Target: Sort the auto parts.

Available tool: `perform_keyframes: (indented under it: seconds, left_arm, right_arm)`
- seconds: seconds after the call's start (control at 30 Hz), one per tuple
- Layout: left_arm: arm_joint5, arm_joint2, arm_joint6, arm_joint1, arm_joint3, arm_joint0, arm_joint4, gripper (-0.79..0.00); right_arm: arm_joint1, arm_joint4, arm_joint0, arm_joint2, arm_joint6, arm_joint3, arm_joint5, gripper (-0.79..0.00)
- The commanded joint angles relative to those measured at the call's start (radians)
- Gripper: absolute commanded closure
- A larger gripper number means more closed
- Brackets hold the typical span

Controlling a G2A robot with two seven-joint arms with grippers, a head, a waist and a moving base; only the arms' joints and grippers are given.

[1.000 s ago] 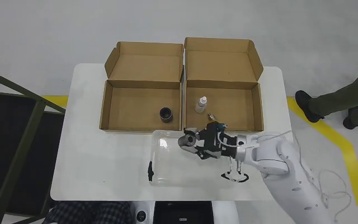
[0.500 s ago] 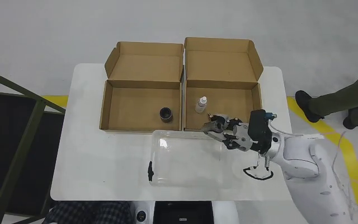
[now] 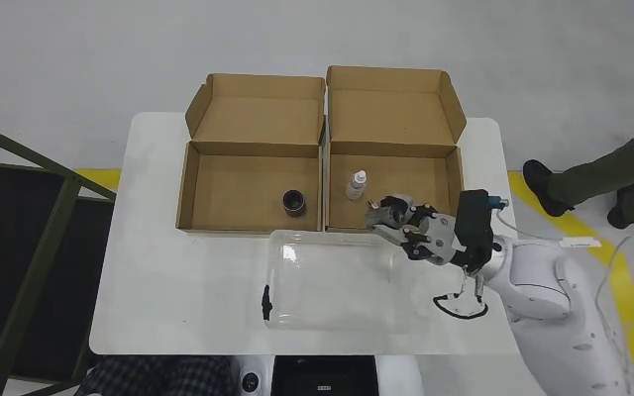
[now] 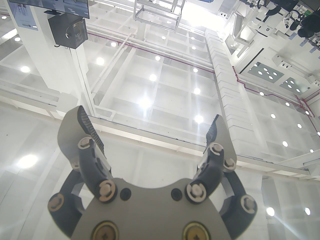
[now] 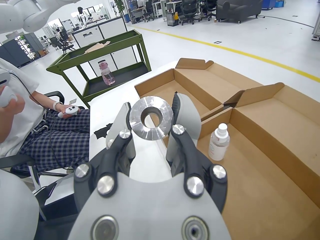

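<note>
My right gripper point(image 5: 151, 116) is shut on a silver metal ring point(image 5: 151, 121) with a round hole. In the top view that gripper point(image 3: 388, 216) sits over the front wall of the right cardboard box point(image 3: 436, 188), with the metal ring point(image 3: 396, 210) in it. A small white bottle point(image 3: 356, 183) stands in this box, also the bottle point(image 5: 218, 142) in the right wrist view. A dark round part point(image 3: 294, 202) lies in the left cardboard box point(image 3: 223, 183). My left gripper point(image 4: 150, 126) is open and points up at the ceiling, holding nothing.
A clear plastic tray point(image 3: 297, 312) lies on the white table point(image 3: 158, 257) in front of the boxes, with a small black part point(image 3: 265, 297) at its left edge. A black cable loop point(image 3: 458, 305) hangs from my right arm. Both box lids stand open at the back.
My right gripper has carried the metal ring from over the clear tray rightward and back, to the front edge of the right box.
</note>
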Motion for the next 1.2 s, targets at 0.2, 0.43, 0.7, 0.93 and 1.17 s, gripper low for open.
perform_keyframes:
  seconds: [0.2, 0.43, 0.7, 0.93, 1.17]
  left_arm:
    - [0.000, 0.000, 0.000, 0.000, 0.000, 0.000, 0.000, -0.785]
    - [0.000, 0.000, 0.000, 0.000, 0.000, 0.000, 0.000, -0.785]
    - [0.000, 0.000, 0.000, 0.000, 0.000, 0.000, 0.000, -0.785]
    - [0.000, 0.000, 0.000, 0.000, 0.000, 0.000, 0.000, -0.785]
    - [0.000, 0.000, 0.000, 0.000, 0.000, 0.000, 0.000, -0.785]
  right_arm:
    - [-0.001, -0.056, 0.030, -0.048, 0.020, -0.013, 0.056, 0.000]
    - [-0.016, -0.210, 0.123, -0.194, 0.059, -0.032, 0.130, 0.000]
    - [-0.040, -0.326, 0.256, -0.345, 0.089, 0.018, 0.211, 0.000]
    - [-0.050, -0.331, 0.298, -0.383, 0.087, 0.056, 0.232, 0.000]
    - [-0.050, -0.331, 0.298, -0.383, 0.087, 0.056, 0.232, 0.000]
